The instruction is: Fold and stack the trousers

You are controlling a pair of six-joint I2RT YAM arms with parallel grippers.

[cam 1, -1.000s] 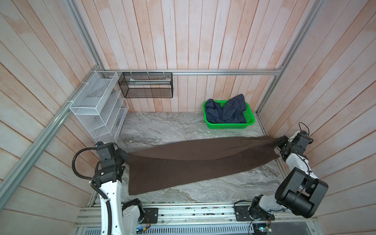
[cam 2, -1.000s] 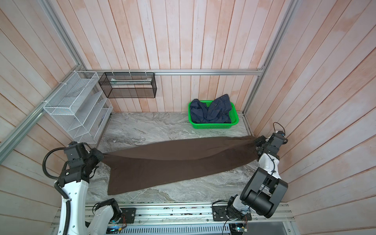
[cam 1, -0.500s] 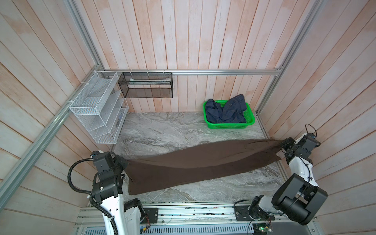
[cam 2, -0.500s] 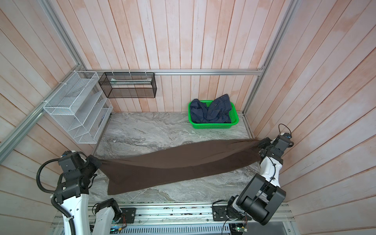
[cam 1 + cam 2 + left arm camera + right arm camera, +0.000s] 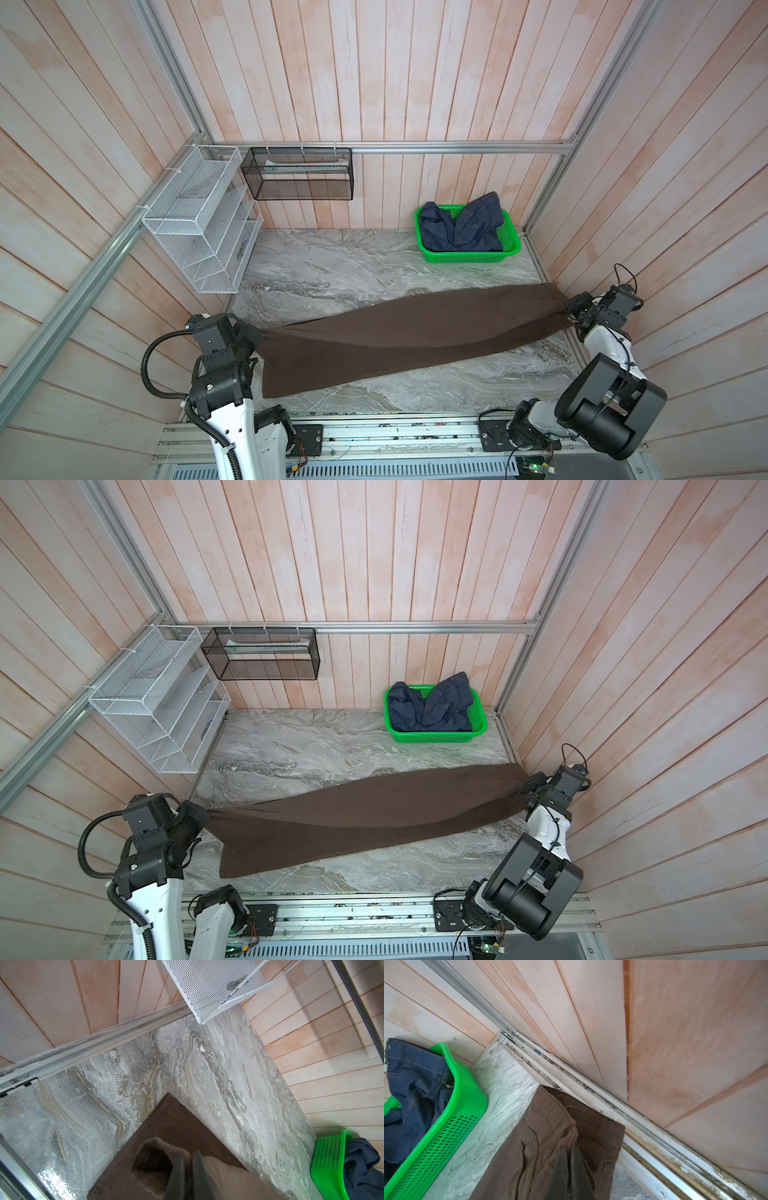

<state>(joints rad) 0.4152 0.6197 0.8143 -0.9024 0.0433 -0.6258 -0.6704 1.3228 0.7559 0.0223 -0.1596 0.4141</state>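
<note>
Pale wooden planks point(image 5: 415, 83) wall in a grey marble tabletop point(image 5: 332, 266), and the brown trousers point(image 5: 415, 328) stretch across its near half, far edge lifted, near edge trailing on the stone. The left gripper point(image 5: 257, 338) is pinched tight on their leg end, the right gripper point(image 5: 572, 307) pinched tight on their waist end. I'd judge this the straightening before a first fold; next they want lowering flat without slackening. The wrist views show each pinch close up; only the top views show the whole span
</note>
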